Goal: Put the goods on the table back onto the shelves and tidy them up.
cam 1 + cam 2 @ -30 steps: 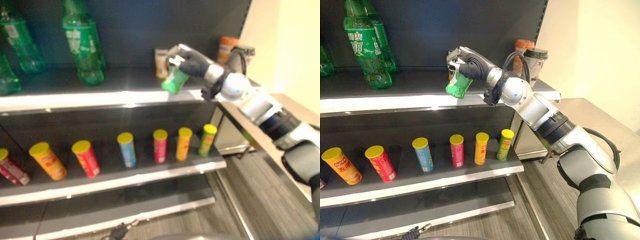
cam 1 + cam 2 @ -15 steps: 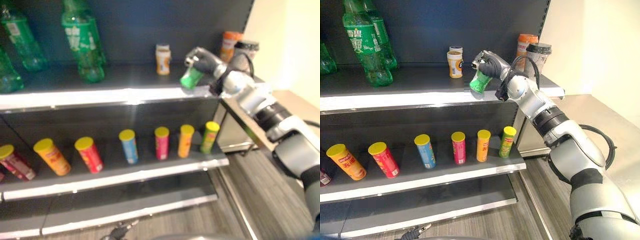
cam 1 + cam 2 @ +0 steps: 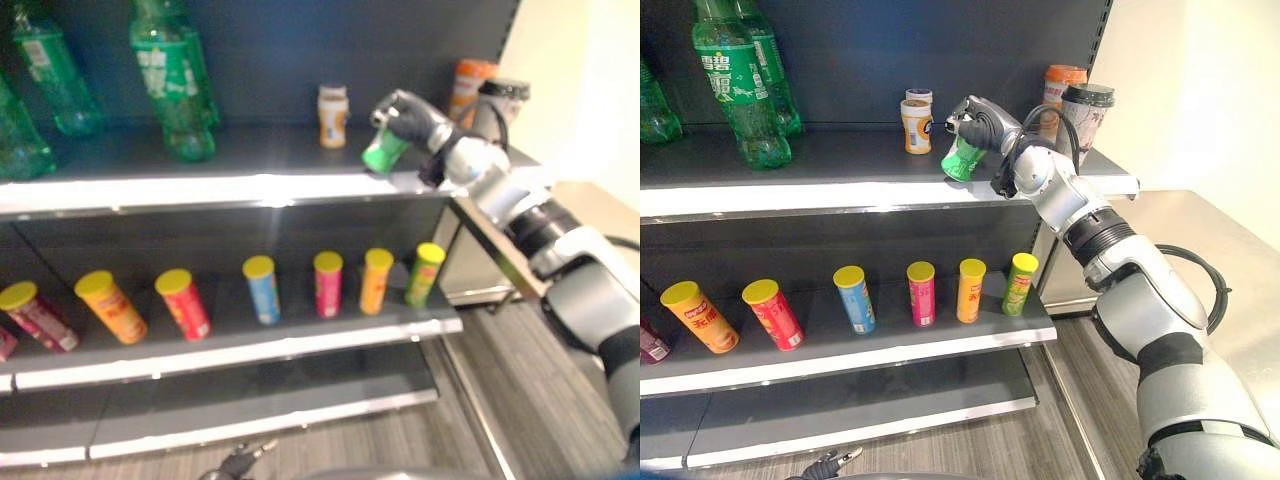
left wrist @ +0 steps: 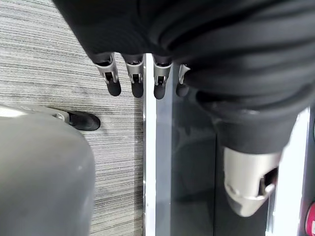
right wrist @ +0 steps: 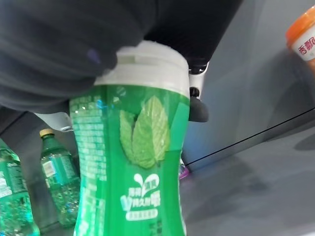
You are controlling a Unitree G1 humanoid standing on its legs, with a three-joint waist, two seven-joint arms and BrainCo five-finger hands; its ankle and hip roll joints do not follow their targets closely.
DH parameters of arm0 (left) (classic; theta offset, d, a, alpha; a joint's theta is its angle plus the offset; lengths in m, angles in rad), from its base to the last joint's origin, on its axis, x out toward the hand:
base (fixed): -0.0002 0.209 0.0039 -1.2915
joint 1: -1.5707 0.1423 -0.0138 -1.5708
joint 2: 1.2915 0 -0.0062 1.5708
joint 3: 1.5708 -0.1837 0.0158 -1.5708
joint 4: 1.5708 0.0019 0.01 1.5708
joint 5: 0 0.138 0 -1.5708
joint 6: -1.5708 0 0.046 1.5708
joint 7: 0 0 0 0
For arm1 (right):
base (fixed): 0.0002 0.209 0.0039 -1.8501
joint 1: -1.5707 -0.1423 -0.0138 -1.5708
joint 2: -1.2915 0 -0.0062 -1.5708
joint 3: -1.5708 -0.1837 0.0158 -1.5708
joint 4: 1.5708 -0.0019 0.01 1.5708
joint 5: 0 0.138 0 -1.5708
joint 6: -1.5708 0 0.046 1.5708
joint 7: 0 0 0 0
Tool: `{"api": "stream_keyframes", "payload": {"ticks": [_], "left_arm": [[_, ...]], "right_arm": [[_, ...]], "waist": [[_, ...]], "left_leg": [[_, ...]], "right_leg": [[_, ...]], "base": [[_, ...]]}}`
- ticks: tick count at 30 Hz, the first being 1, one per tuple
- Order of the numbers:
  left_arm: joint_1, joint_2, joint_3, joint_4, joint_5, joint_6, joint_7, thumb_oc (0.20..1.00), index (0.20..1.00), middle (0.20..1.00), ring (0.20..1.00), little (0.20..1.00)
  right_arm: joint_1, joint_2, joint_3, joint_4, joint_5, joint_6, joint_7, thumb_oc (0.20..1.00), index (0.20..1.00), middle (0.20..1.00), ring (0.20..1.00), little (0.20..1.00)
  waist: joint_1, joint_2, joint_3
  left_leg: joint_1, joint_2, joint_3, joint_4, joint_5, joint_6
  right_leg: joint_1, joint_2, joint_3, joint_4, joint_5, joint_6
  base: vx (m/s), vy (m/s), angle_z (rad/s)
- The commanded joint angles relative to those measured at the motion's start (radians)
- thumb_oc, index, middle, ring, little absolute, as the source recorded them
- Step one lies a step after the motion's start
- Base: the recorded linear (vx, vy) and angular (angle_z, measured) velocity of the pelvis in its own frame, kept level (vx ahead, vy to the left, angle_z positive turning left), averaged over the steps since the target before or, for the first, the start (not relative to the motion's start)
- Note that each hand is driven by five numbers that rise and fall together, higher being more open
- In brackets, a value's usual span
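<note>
A small green bottle (image 3: 962, 160) with a white cap leans over the right part of the top shelf (image 3: 840, 165). Its base is down at the shelf board near the front edge. My right hand (image 3: 980, 118) is shut round its cap and neck from the side. In the right wrist view the green bottle (image 5: 133, 167) with a leaf label hangs below the hand's dark cover (image 5: 74, 44). My left hand (image 4: 133, 78) hangs over the floor by the shelf's foot, fingers straight and empty.
A small yellow jar (image 3: 913, 125) stands just left of the bottle. Tall green soda bottles (image 3: 740, 90) stand at the shelf's left, two lidded cups (image 3: 1070, 95) at its right end. Several coloured cans (image 3: 921, 293) line the middle shelf. A steel table (image 3: 1200, 230) lies to the right.
A second ago my right hand hid the yellow jar; it has carried the green bottle right along the top shelf and lower. The view has also shifted a little.
</note>
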Motion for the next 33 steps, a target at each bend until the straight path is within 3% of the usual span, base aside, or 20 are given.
{"api": "stream_keyframes", "payload": {"ticks": [1, 33], "left_arm": [[-0.077, 0.014, -0.041, 0.069, -0.013, -0.024, -0.001, 1.000, 1.000, 1.000, 1.000, 1.000], [-0.094, 0.020, -0.047, 0.067, -0.012, -0.029, 0.004, 1.000, 1.000, 1.000, 1.000, 1.000]], "right_arm": [[-0.158, 0.006, 0.006, 0.103, -0.024, -0.012, -0.029, 0.200, 0.200, 0.200, 0.200, 0.200], [-0.189, -0.005, 0.072, 0.099, -0.118, -0.017, -0.017, 0.200, 0.200, 0.200, 0.200, 0.200]], "waist": [[0.038, -0.057, 0.002], [0.060, -0.069, 0.005]], "left_leg": [[0.038, -0.025, -0.046, 0.007, -0.093, 0.006], [0.028, -0.030, -0.063, 0.007, -0.095, 0.006]], "right_leg": [[0.025, -0.012, 0.001, 0.008, -0.017, -0.008], [0.023, -0.015, -0.014, 0.008, -0.021, -0.005]], "base": [[0.00, 0.000, 0.00], [0.00, 0.002, 0.01]]}}
